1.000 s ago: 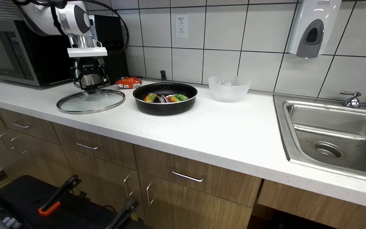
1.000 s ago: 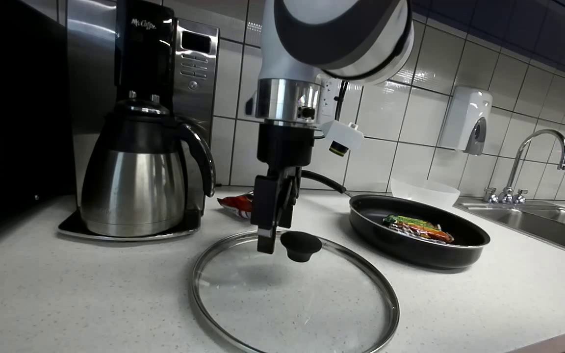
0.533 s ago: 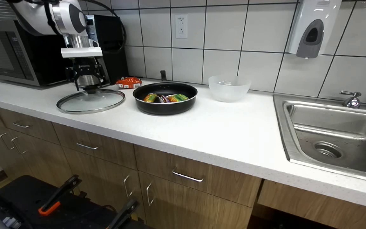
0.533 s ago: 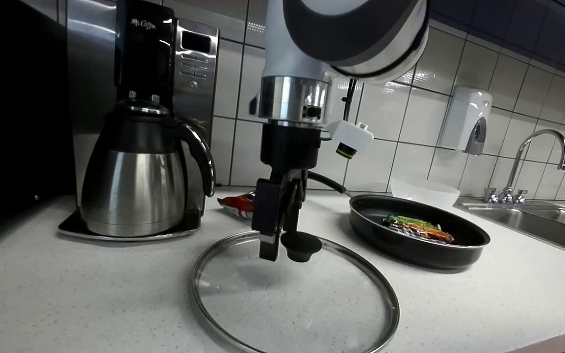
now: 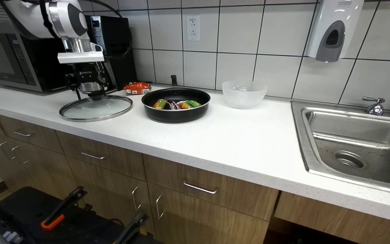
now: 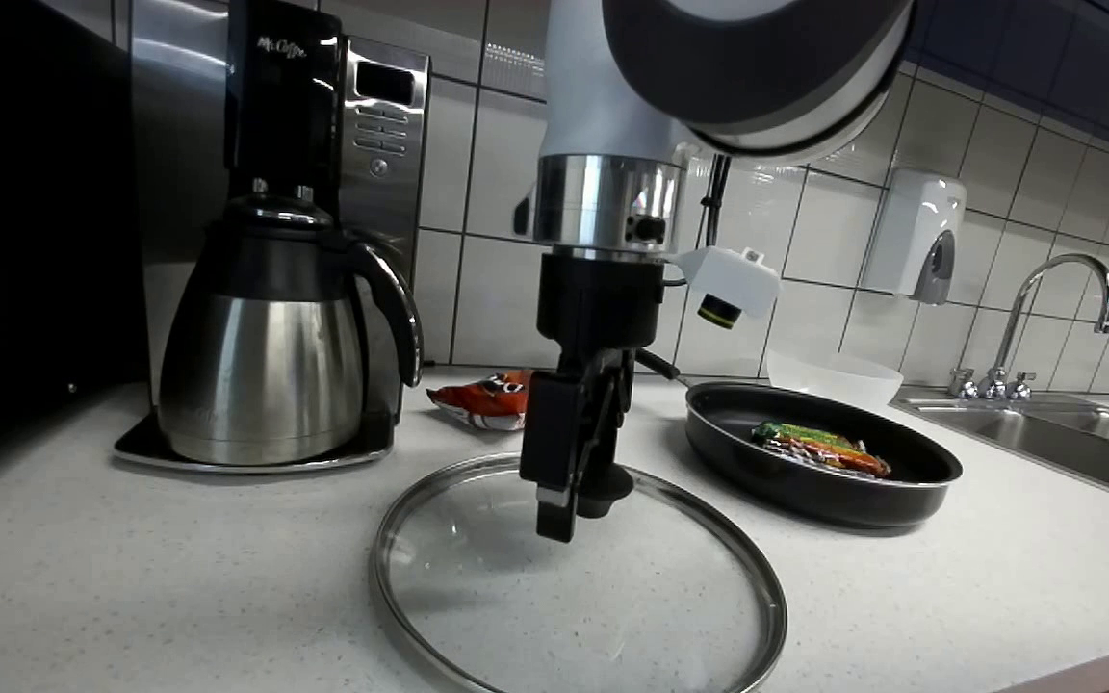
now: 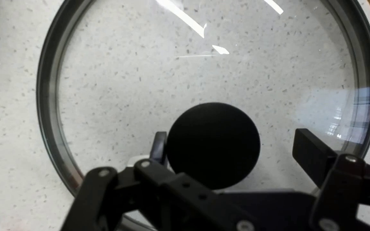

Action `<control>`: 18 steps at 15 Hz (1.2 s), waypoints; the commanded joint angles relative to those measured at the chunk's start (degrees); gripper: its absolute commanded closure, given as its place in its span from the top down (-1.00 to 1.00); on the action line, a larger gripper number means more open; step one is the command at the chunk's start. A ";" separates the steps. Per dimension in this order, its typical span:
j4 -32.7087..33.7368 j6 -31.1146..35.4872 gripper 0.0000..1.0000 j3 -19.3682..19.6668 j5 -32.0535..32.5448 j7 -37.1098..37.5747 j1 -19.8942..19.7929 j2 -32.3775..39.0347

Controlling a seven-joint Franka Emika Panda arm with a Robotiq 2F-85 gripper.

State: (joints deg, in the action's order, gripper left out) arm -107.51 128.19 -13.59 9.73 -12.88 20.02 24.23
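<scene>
Fingers (image 7: 312, 150) spread wide: the black robot gripper (image 7: 230, 142) reaches in from the bottom of the wrist view, one finger on each side of a round, matte black knob (image 7: 213, 146), holding nothing. The finger just left of the knob lies right against its edge in that view, though whether it touches cannot be told; the one at the right of the frame stands well clear, bare glass showing in the gap. Beneath, fixed to the knob, a circular clear-glass lid (image 7: 204, 80) with a metal rim fills most of the wrist view, lying flat on a white, speckled countertop (image 6: 131, 577). In an exterior view the lid is at the lower middle of the frame; a black frying pan (image 6: 805, 496) holding bright, shiny wrapped packets (image 6: 822, 450) is at the right, and a steel-and-black coffee carafe (image 6: 266, 375) at the left.

The step in hand appears to be lining up on the knob, ahead of any grip. Judging by the uneven spacing, the next move calls for a slight shift toward the left of the wrist view to centre the knob, then drawing the fingers together on it.
</scene>
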 commanded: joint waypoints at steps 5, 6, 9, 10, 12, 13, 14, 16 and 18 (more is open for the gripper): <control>-6.11 2.05 1.00 -0.46 0.50 1.86 -1.18 -4.74; -6.26 2.10 1.00 -0.45 0.49 1.79 -1.25 -4.82; -6.29 2.28 1.00 -0.40 0.54 1.64 -1.39 -4.74; -6.23 2.44 1.00 -0.36 0.61 1.65 -1.42 -4.63; -6.08 2.74 1.00 -0.22 0.82 1.74 -1.44 -4.44; -5.97 2.96 1.00 -0.12 0.95 1.76 -1.47 -4.31; -5.90 3.23 1.00 -0.02 1.03 1.80 -1.50 -4.21; -5.55 3.72 1.00 0.16 1.20 1.71 -1.55 -3.99; -5.30 4.02 1.00 0.34 1.29 1.66 -1.58 -3.87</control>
State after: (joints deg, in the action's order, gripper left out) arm -111.79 130.94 -13.06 9.73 -12.37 19.13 21.63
